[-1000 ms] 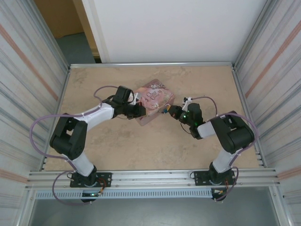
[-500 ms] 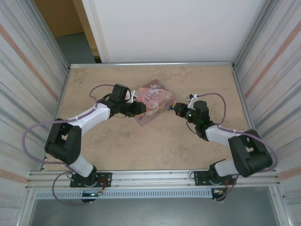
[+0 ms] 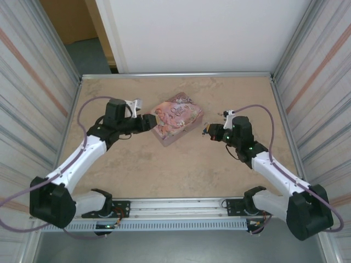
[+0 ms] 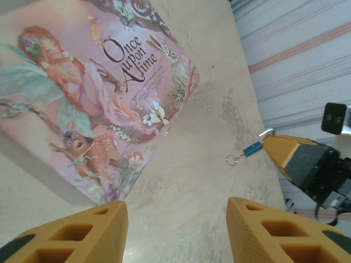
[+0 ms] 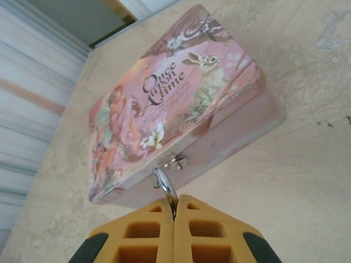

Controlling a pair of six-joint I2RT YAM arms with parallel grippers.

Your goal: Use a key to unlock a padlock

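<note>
The right pincer point(image 5: 175, 211) was clamped on the thin silvery shackle of the tiny teal padlock point(image 4: 253, 148), just right of the pink tin point(image 4: 98, 93). The left pincer point(image 4: 176, 213) was spread apart, empty.

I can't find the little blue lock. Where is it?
In the left wrist view, the lock dangles from the tip of the right hand, out to the right of the pink tin and not touching it.
</note>
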